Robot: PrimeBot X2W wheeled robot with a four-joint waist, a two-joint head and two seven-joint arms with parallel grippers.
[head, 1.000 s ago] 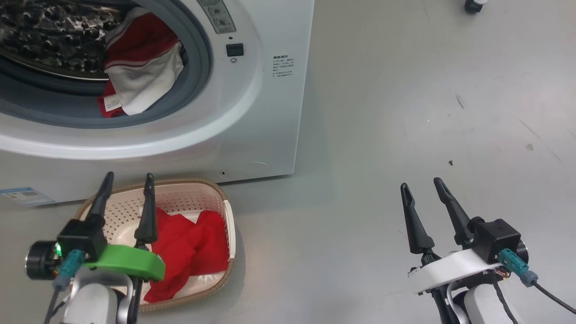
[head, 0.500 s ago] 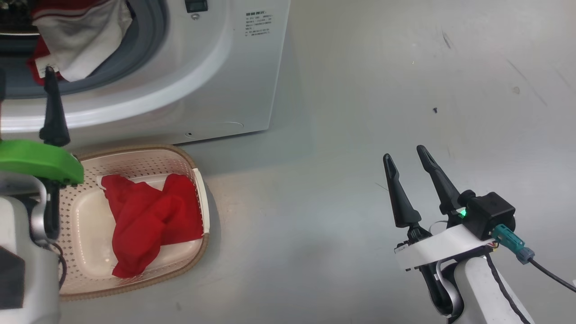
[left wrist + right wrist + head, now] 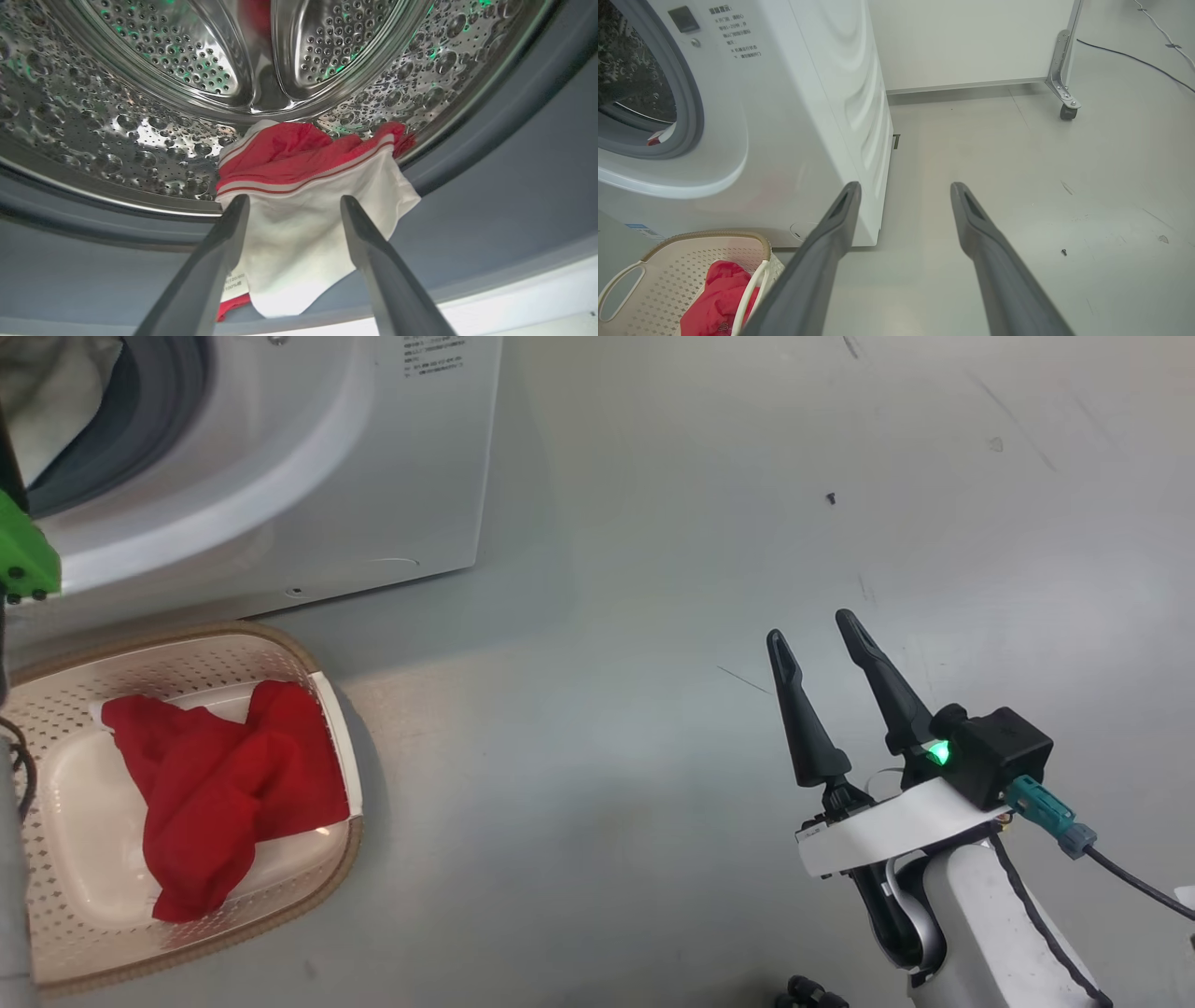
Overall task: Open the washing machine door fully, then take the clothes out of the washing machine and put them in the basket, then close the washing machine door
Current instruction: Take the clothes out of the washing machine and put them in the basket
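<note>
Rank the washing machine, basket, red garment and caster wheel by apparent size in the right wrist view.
1. washing machine
2. basket
3. red garment
4. caster wheel
Basket and garment are cut off at the frame's edge; the wheel is farther away, so it looks smaller.

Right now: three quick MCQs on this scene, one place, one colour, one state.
1. The loose red garment lies: A on the floor; B in the basket; C on the machine's top.
2. The cloth panel seen between the left gripper's fingers is: A white; B blue; C black.
3. The right gripper is: A open, empty; B shut on cloth; C shut, empty.
Key: 1 B, it rests inside the perforated walls; 2 A, white below the striped trim in the left wrist view; 3 A, fingers apart with nothing between them.
</note>
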